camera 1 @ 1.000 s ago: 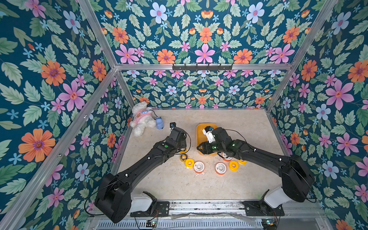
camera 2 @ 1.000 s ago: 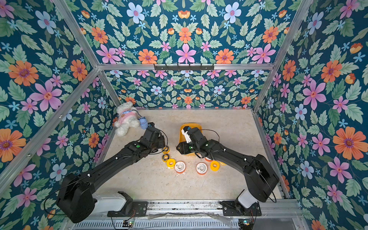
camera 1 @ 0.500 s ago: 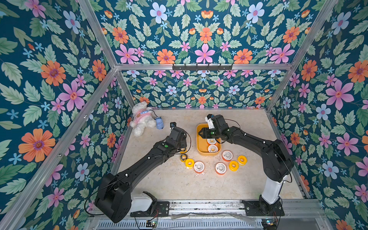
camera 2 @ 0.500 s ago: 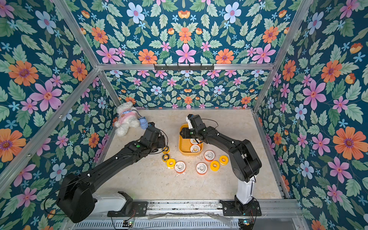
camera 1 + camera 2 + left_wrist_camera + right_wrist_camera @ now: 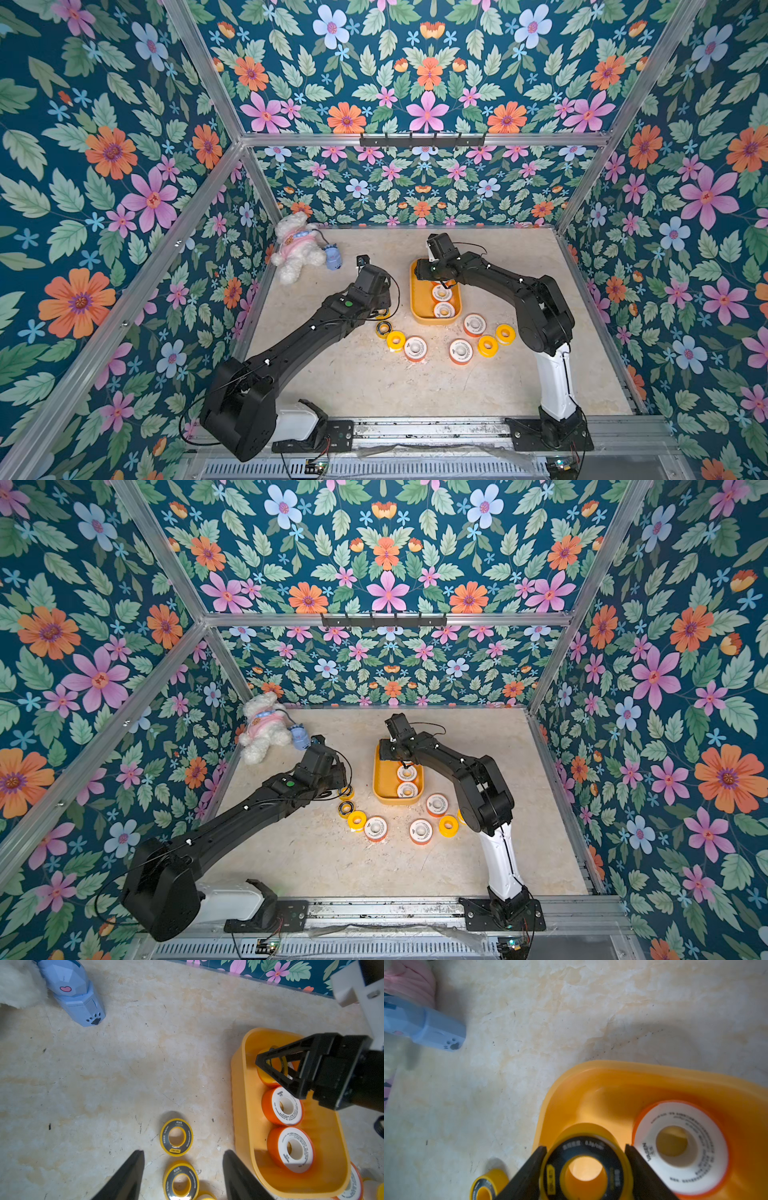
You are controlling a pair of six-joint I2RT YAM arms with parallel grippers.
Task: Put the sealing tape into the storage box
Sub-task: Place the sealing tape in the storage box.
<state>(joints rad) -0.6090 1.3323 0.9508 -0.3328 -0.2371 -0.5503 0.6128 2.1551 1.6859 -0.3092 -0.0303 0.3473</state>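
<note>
The right gripper [image 5: 585,1147] is clamped on a black-and-yellow spool [image 5: 583,1169] of sealing tape, one jaw against each side of its rim. It holds the spool at the far end of the storage box [image 5: 612,1068], which sits on the counter [image 5: 550,1012]; whether the spool touches the box floor I cannot tell. Beside it in the box lie three white-faced spools [image 5: 287,1106] with orange rims. The left gripper [image 5: 182,1151] hangs wide and empty above two more black-and-yellow spools [image 5: 176,1137], flat on the counter just beside the box. Loose spools [image 5: 460,352], white-faced and all-yellow, curve around the box's near end. A white plush toy [image 5: 297,249] lies well apart in the far corner.
</note>
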